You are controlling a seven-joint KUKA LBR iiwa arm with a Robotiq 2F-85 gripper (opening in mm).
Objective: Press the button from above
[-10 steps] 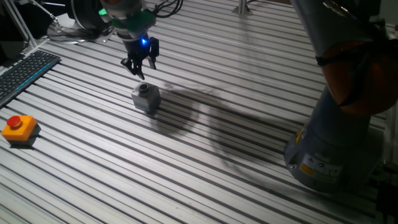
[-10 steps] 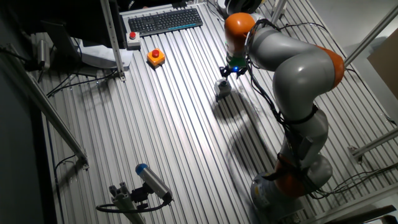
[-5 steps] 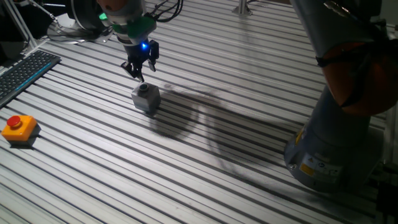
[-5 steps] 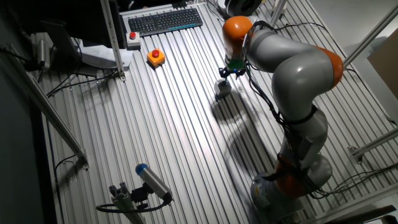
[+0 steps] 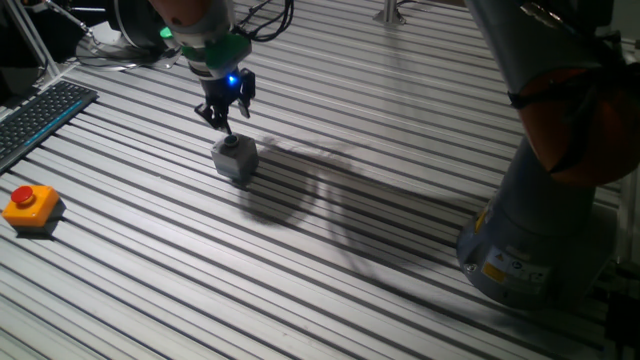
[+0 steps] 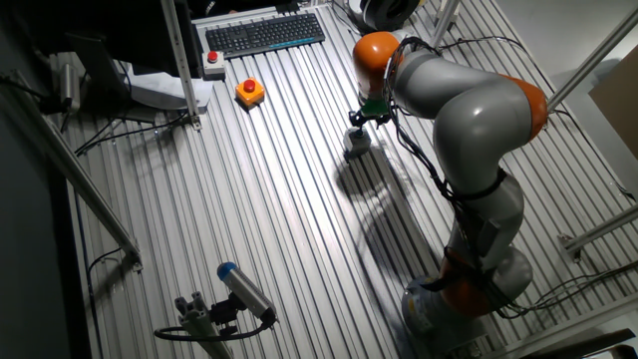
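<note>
Here the claw hangs just above the grey button box on the ribbed table. Its fingers are parted. An orange box sits well apart.

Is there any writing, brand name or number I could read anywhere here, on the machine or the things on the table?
None can be read.
Yellow sticker on the robot base: has print, too small and blurred to read.
Keyboard: key legends too small to read.
Grey button box under the claw: no lettering visible.
Orange box with a red button: no lettering visible.
</note>
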